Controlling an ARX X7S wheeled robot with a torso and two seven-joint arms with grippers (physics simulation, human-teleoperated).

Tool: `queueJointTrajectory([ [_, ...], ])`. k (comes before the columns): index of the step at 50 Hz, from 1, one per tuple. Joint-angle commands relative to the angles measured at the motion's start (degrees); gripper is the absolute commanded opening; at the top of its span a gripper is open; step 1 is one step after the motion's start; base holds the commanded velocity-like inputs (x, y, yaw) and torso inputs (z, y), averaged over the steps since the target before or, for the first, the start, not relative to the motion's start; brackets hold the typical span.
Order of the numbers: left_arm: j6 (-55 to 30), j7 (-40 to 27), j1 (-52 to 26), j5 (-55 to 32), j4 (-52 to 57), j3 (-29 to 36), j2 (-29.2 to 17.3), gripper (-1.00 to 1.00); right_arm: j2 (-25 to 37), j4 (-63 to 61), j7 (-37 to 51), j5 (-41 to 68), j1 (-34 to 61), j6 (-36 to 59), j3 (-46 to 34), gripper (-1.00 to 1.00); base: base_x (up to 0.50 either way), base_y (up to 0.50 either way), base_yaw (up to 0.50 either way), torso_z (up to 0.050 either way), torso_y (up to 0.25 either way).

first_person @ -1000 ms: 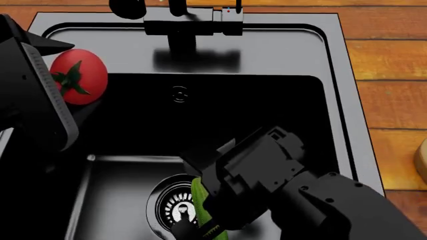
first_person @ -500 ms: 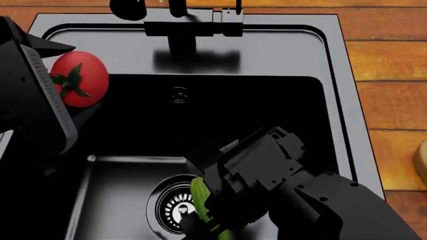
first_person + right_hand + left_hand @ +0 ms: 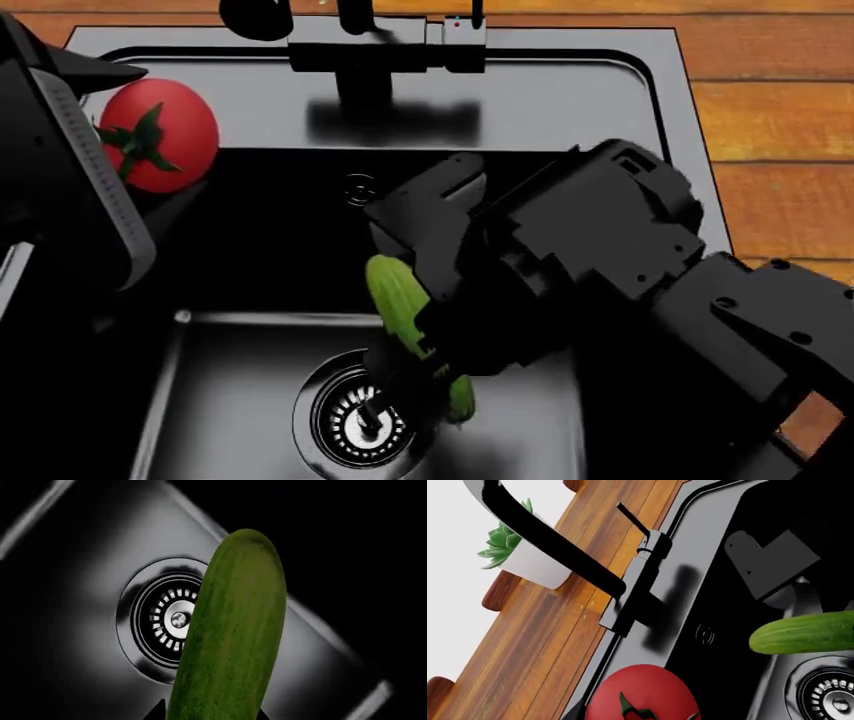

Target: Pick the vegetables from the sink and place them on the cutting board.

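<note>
My right gripper (image 3: 434,335) is shut on the green cucumber (image 3: 407,320) and holds it tilted above the sink's round drain (image 3: 358,418). The cucumber fills the right wrist view (image 3: 230,635) and shows in the left wrist view (image 3: 804,632). The red tomato (image 3: 160,135) with its green stem is held by my left gripper (image 3: 127,165) at the sink's left side, above the basin; it sits low in the left wrist view (image 3: 640,692). The sink (image 3: 674,150) has a grey rim and dark walls. The cutting board is out of view.
The black faucet (image 3: 380,45) stands at the sink's far rim, also in the left wrist view (image 3: 627,590). Orange-brown plank countertop (image 3: 781,130) surrounds the sink. A potted green plant (image 3: 527,555) stands behind the faucet.
My right gripper has risen from the sink floor with the cucumber, which now hangs well above the drain. The tomato in my left gripper has moved up slightly.
</note>
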Motion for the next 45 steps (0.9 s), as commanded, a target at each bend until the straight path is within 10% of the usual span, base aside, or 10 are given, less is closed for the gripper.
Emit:
queueJointTrajectory([
  [1, 1.13, -0.93, -0.41, 0.48, -1.07, -2.93, 1.68, -1.00, 4.43, -10.27, -0.31, 1.34, 6.86, 3.19, 4.29, -1.00, 0.00, 0.00, 0.00, 0.000, 0.000],
  [32, -0.04, -0.76, -2.65, 1.57, -0.57, -2.47, -0.25, -1.00, 17.33, -20.82, -6.17, -6.53, 20.18, -2.83, 5.84, -1.00, 0.00, 0.00, 0.00, 0.000, 0.000],
  [45, -0.08, -0.87, -4.16, 2.83, -1.68, -0.98, 0.14, -1.00, 19.73, -22.78, -6.42, -5.63, 21.27, -0.55, 5.62, -1.00, -0.50, 0.00, 0.00, 0.000, 0.000],
])
